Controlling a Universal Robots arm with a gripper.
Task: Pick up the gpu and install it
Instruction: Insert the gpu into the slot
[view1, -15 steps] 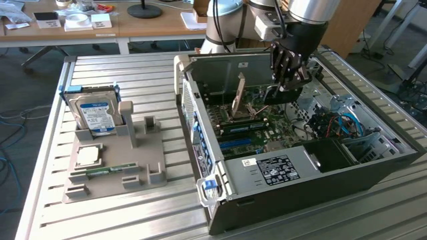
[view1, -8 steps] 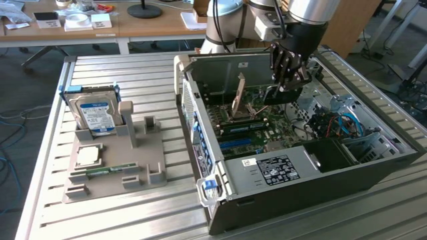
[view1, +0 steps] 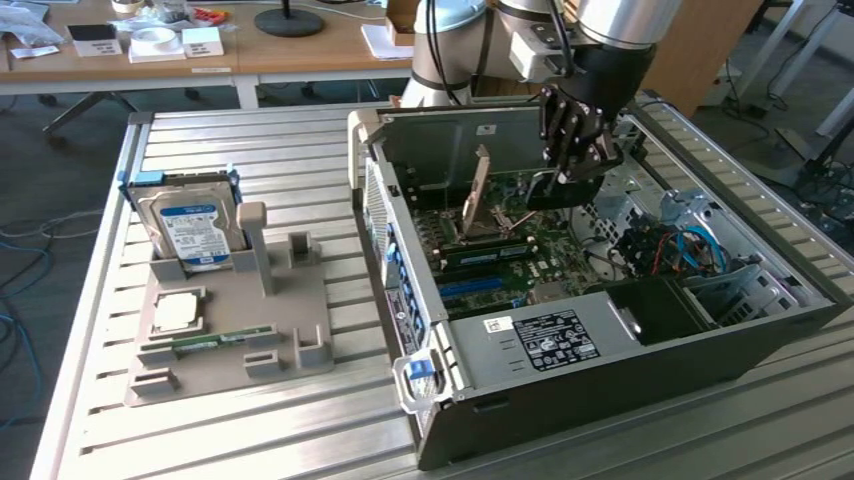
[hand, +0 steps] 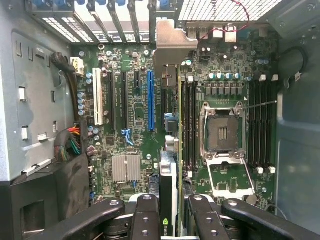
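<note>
The gpu (hand: 169, 185) hangs edge-on between my fingers (hand: 145, 215), its pale metal end bracket (hand: 170, 47) pointing toward the case's rear slot openings. My gripper (hand: 170, 222) is shut on it. In the exterior view the gripper (view1: 582, 160) reaches down into the open computer case (view1: 601, 340), and the dark card (view1: 554, 192) hangs just above the green motherboard (view1: 514, 265). In the wrist view the card lies parallel to the long blue slot (hand: 151, 100), offset toward the memory slots. I cannot tell whether the card touches the board.
The open CPU socket (hand: 223, 132) lies beside the card. Outside the case, a grey fixture (view1: 227, 330) holds a blue-labelled hard drive (view1: 191, 228), a CPU (view1: 178, 310) and a green memory stick (view1: 220, 340). A power supply (view1: 561, 335) and cables (view1: 674, 250) fill the case's near end.
</note>
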